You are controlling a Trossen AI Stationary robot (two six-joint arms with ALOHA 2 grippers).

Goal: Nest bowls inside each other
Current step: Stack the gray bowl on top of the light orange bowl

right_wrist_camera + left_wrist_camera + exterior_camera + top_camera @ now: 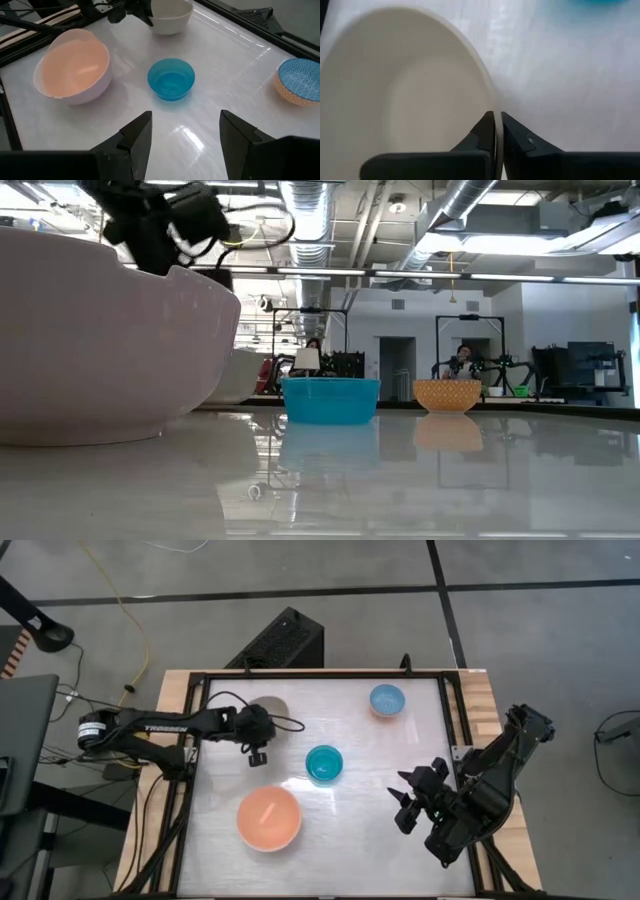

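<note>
My left pincer (495,131) is clamped on the rim of the cream-white bowl (405,95), one finger inside the wall and the other outside, with the thin edge squeezed between them. From above, that bowl (270,707) sits just beyond the pincer (258,754) toward the counter's far side, mostly hidden under my wrist. On the pincer's other side, toward the near edge of the counter (370,810), rests the salmon-pink bowl (269,818), upright, apart from everything else. Off to the side, toward the middle of the counter, stands the teal bowl (324,764), also upright and alone. Farther along in that direction, near the far edge, is the smallest bowl (387,700), patterned light blue inside; in my right wrist view its outside looks orange-tan (299,82). All four bowls are separate, none sitting inside another. Farthest from the left pincer, across the counter near its right edge, my right pincer (410,802) hangs with its fingers wide apart and nothing between them; its own view looks past them onto the teal bowl (171,79) and the salmon-pink bowl (74,65).
</note>
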